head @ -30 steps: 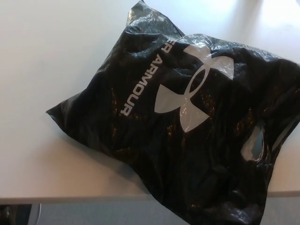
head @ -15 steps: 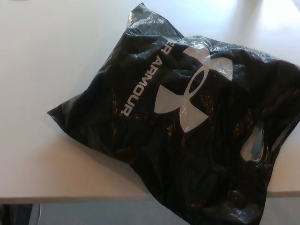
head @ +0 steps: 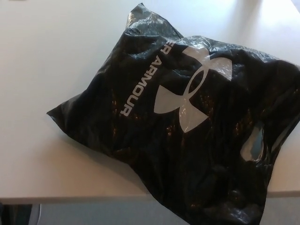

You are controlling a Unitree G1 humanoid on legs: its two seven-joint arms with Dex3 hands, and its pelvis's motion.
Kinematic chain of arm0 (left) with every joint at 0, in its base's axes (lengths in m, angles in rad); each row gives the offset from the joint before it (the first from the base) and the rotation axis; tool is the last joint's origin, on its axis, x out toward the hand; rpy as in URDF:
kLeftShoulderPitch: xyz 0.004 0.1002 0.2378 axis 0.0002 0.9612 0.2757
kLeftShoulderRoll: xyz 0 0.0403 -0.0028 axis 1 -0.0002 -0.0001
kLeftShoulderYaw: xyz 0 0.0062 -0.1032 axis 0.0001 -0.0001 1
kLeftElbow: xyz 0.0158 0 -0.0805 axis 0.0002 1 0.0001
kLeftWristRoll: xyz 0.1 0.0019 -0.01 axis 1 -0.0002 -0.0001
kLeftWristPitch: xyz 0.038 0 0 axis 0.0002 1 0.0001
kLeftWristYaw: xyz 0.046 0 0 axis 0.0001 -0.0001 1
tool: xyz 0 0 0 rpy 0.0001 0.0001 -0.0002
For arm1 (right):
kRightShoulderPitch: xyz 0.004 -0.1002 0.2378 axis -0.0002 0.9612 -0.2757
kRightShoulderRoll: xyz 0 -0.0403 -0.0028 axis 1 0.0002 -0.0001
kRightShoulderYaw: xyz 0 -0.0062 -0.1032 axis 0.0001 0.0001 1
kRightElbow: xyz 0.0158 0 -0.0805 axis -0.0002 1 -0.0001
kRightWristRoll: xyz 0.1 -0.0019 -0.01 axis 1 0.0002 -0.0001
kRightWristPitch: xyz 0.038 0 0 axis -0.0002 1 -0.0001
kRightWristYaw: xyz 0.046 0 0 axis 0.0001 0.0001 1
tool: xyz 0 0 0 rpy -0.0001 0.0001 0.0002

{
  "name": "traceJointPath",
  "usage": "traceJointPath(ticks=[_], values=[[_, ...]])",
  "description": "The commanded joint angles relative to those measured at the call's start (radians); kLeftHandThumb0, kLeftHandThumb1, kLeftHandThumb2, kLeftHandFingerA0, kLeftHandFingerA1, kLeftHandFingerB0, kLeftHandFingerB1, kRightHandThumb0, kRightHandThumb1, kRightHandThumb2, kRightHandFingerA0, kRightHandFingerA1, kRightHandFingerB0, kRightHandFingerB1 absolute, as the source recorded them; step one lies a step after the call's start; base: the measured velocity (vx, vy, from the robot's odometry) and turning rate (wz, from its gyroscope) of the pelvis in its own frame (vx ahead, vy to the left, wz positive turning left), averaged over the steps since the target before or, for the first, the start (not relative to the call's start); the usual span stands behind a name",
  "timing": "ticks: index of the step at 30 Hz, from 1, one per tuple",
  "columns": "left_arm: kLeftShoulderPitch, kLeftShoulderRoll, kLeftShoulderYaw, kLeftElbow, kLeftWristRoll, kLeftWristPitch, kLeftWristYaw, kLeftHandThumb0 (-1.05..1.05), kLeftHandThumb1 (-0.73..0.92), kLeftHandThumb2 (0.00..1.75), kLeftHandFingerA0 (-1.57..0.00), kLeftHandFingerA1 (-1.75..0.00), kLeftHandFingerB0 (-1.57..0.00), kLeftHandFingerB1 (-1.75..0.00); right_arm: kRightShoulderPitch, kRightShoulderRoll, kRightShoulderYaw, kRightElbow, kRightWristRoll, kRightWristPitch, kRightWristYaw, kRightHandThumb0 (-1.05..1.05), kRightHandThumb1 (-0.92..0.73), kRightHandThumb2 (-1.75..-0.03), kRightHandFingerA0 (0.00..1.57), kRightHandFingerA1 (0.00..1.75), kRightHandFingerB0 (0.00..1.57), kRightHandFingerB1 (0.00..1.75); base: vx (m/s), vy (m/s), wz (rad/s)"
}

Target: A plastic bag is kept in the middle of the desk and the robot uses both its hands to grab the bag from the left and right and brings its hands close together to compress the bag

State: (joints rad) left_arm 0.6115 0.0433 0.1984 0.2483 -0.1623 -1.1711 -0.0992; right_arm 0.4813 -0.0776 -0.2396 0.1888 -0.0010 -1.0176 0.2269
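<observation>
**Black bag spread across a pale surface, no hand in the picture**

The surface (head: 56, 56) is the largest thing here: a smooth, matte, off-white top that fills the view from 9 o'clock round to 12 o'clock, with a bright glare patch toward 1 o'clock. Its near edge runs straight across the bottom, from 8 o'clock toward 4 o'clock, and a grey strip shows below it.

The plastic bag (head: 140, 136) lies flat on that top, spreading from the centre out to 3 o'clock and down to 5 o'clock. It is thin, glossy black film, heavily crinkled, catching small highlights along its folds. Its outline is a rough, skewed square set on a diagonal: one pointed corner reaches to 12 o'clock, another to 9 o'clock. The corner at 5 o'clock hangs over the near edge of the surface.

A large white logo (head: 193, 84) sits just above centre on the bag, and white lettering (head: 143, 79) runs down beside it at its 9 o'clock side.

A die-cut handle hole (head: 253, 143) opens at 4 o'clock, an oval slot near the bag's right margin.

Neither hand appears in the head view, so the bag lies untouched and its place relative to either hand, and each hand's state, cannot be told.
</observation>
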Motion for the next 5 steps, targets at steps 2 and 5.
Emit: traceJointPath(ticks=[2,5], values=[[-0.012,0.002,0.009,-0.003,-0.024,-0.034,-0.005,-0.35,0.55,1.14,-0.02,-0.50,0.00,-0.48,-0.014,0.000,0.005,0.012,-0.036,-0.023,-0.045,-0.75,-0.73,-1.07,0.00,0.21,0.00,0.18,0.00,0.000,0.00],[-0.015,0.002,0.022,-0.005,-0.004,-0.032,-0.002,-0.34,0.57,1.15,-0.01,-0.50,0.00,-0.48,-0.021,0.001,0.006,0.022,-0.040,-0.028,-0.052,-0.67,-0.87,-0.73,0.02,0.12,0.03,0.13,0.00,0.000,0.00]])
